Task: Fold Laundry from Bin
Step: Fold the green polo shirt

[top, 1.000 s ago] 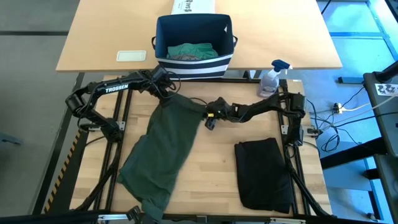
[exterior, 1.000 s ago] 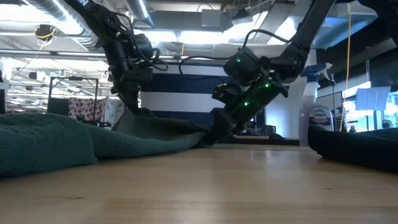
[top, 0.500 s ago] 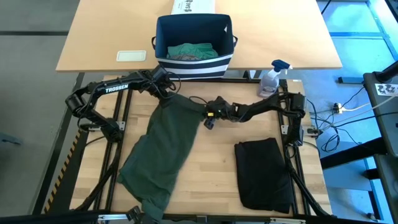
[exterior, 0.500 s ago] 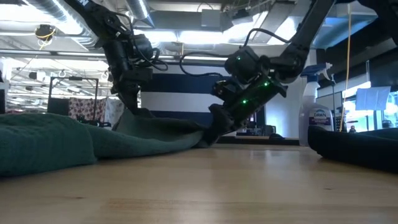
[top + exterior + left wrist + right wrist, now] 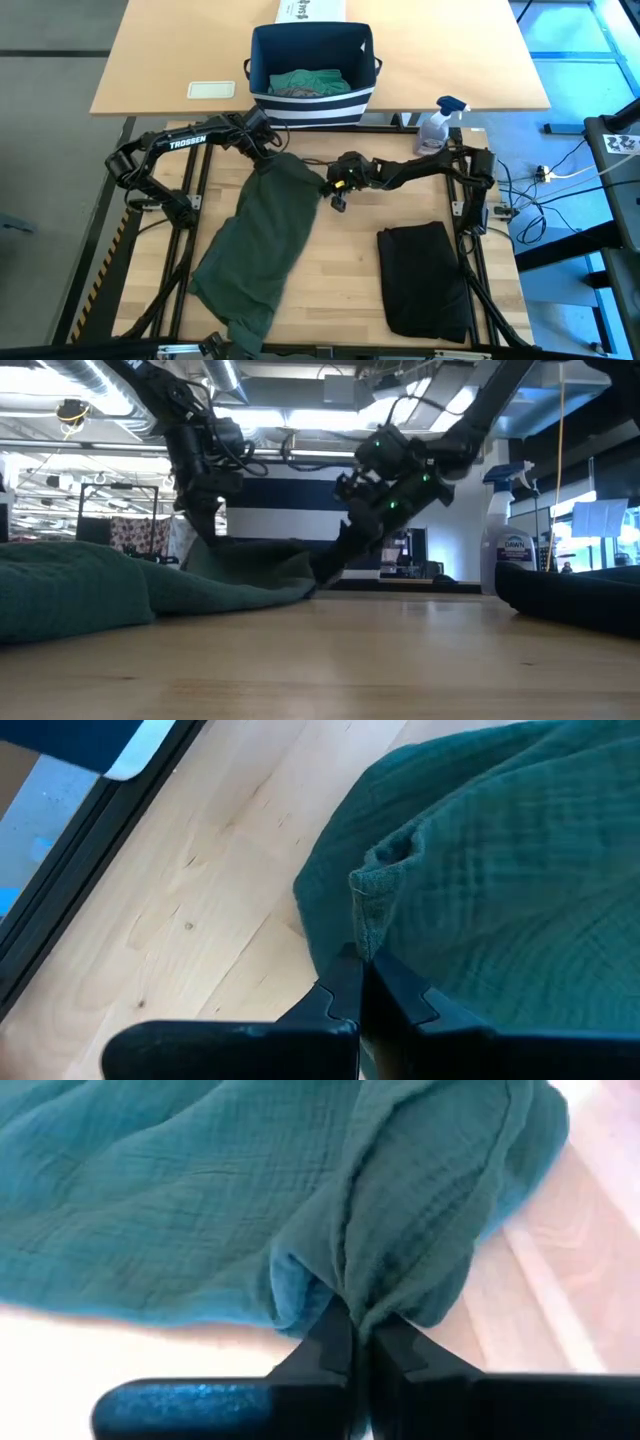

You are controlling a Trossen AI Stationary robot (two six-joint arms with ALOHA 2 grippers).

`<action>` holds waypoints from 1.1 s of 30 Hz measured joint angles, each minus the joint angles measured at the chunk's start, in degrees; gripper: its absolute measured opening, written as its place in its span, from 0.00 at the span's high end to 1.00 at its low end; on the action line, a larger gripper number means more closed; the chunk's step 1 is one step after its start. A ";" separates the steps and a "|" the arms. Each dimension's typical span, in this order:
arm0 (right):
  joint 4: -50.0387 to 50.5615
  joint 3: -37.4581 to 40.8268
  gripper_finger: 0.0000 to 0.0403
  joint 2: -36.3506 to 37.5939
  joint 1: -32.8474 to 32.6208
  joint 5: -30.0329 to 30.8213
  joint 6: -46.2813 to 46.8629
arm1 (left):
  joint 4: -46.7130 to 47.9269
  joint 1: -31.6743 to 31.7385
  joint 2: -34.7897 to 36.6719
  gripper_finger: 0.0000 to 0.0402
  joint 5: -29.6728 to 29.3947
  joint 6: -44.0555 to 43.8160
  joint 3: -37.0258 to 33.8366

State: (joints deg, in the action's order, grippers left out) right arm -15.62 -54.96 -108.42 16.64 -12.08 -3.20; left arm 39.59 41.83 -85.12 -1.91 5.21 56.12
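- A long dark green crinkled cloth garment [image 5: 262, 235] lies spread on the pale wooden slatted desk [image 5: 350, 270], running from just in front of the bin down toward the desk's near edge.
- The boxy dark navy fabric bin [image 5: 311, 73] with white stripes around its lower part stands beyond the desk's far edge; teal-green and grey laundry [image 5: 306, 82] lies inside it.
- The left gripper [image 5: 268, 155] is pinched tight on the garment's far corner, the one nearest the bin; the left wrist view shows a fold of green cloth caught between its closed fingers [image 5: 345, 990].
- The right gripper [image 5: 334, 188] is clamped on the garment's other far corner, to the right of the left gripper; cloth bunches where its fingers [image 5: 340, 1342] meet.
- In the low view, that corner sits lifted off the desk under the right gripper [image 5: 335, 555].
- A folded black cloth garment [image 5: 423, 280] lies on the desk, well apart from the green one, on its right.
- A clear spray bottle with a blue trigger [image 5: 436, 125] stands to the right of the bin.
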 joint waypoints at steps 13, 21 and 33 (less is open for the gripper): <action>12.69 -1.73 0.99 11.74 2.77 -11.28 -7.90 | 0.31 -0.01 0.00 0.91 0.11 0.10 -0.01; 14.23 -1.71 0.99 12.28 8.31 -31.24 -13.00 | 0.24 -1.01 0.00 0.80 0.14 1.00 0.00; 20.32 -1.69 1.00 12.28 11.25 -33.50 -13.17 | 0.17 -0.88 6.54 0.71 -1.65 4.37 -0.02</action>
State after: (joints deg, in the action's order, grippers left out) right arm 4.70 -56.64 -96.14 27.90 -45.58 -16.37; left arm 39.77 40.95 -78.58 -3.57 9.58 56.10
